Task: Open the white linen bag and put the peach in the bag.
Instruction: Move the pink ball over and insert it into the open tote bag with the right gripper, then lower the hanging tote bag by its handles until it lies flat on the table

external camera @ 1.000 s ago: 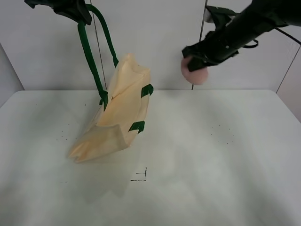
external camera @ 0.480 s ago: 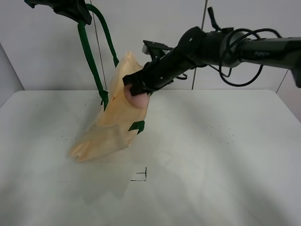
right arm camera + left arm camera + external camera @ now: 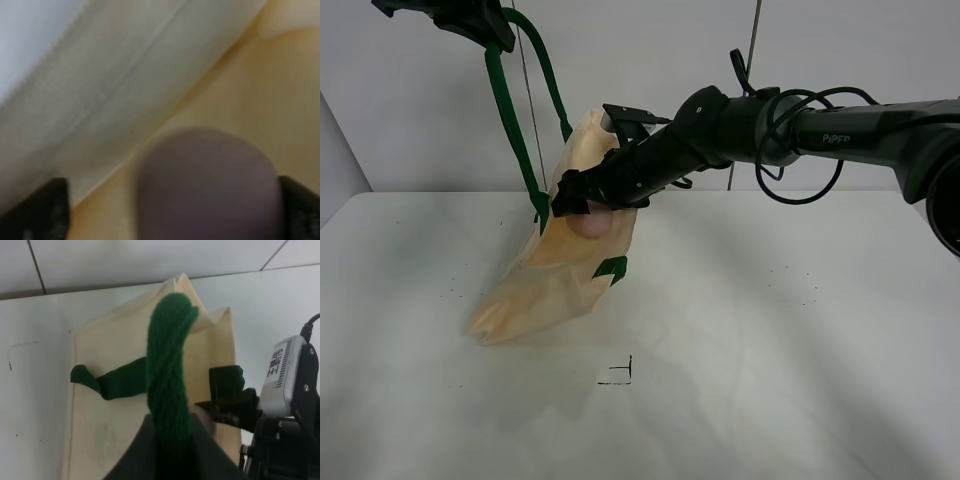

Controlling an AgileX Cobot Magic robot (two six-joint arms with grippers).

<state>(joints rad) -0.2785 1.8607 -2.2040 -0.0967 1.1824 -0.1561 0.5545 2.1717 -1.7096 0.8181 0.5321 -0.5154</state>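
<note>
The white linen bag point(image 3: 560, 275) hangs tilted, its lower end resting on the table point(image 3: 770, 330). My left gripper point(image 3: 485, 25) is high at the top left, shut on a dark green strap handle point(image 3: 510, 120). The left wrist view shows that strap point(image 3: 170, 365) between my fingers, above the bag point(image 3: 115, 415). My right gripper point(image 3: 582, 198) reaches across to the bag's upper edge and is opening to release the pinkish peach point(image 3: 588, 222). In the right wrist view the peach point(image 3: 207, 185) is between the open dark fingertips point(image 3: 45, 210), with cream fabric point(image 3: 235, 85) right behind it.
The right arm point(image 3: 770, 110), with its cables, stretches from the right across the middle. A small black corner mark point(image 3: 620, 375) is on the table in front of the bag. A white tiled wall point(image 3: 650, 60) stands behind.
My right gripper has carried the peach from the upper right leftward and down to the bag's upper edge. The left gripper and the strap have stayed in place.
</note>
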